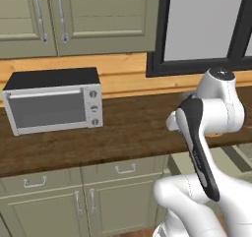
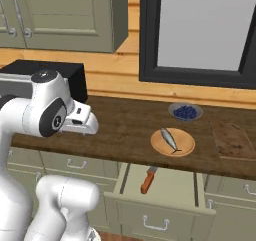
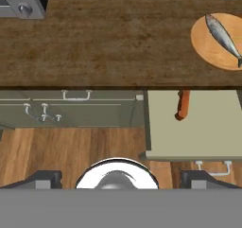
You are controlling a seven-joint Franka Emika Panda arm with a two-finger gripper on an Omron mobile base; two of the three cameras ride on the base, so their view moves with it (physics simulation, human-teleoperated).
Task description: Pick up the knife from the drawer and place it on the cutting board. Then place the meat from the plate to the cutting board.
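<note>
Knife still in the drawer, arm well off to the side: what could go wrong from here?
The knife lies partly under the counter edge at the back of the open drawer, so a descending hand may hit the edge. Only its handle shows clearly, leaving little to grip. The cutting board sits beyond the plate with the meat, a long carry.
</note>
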